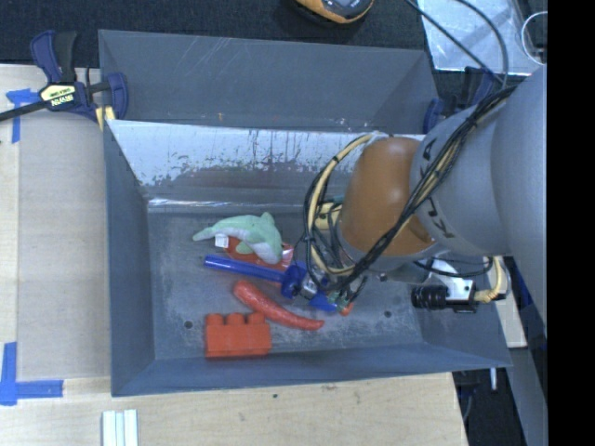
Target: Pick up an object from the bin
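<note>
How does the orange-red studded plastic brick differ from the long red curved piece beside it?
Shape: the orange-red studded plastic brick is blocky and rectangular; the long red curved piece is slender, bent and tapering.
Pose: the brick sits square by the front wall; the curved piece lies diagonally, running right from just above the brick.
Bulk: the brick is far wider and chunkier.
Shared: both are reddish and lie on the grey bin floor.

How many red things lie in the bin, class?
2 for sure: a studded red brick at the floor's lower edge, and a long curved red piece just above it. A red sliver under the pale green toy may be a third.
</note>
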`<action>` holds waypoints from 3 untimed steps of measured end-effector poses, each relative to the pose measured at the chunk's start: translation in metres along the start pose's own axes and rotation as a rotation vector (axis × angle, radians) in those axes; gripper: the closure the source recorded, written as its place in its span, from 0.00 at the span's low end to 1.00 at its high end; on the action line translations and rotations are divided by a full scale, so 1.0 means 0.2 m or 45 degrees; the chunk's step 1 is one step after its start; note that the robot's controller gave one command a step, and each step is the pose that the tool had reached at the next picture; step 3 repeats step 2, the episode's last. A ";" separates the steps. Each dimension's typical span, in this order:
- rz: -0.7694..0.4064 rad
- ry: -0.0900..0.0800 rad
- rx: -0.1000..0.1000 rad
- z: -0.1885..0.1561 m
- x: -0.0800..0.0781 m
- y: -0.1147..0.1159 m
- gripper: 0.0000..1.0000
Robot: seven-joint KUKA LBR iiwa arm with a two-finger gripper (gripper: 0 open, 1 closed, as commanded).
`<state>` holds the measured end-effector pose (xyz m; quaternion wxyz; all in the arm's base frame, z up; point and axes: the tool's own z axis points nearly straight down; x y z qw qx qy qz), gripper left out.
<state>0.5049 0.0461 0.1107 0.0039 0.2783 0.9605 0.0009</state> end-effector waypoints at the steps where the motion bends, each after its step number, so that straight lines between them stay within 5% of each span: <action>1: -0.001 -0.003 -0.002 -0.04 0.00 0.00 1.00; 3: -0.001 -0.003 -0.001 -0.06 0.00 0.00 1.00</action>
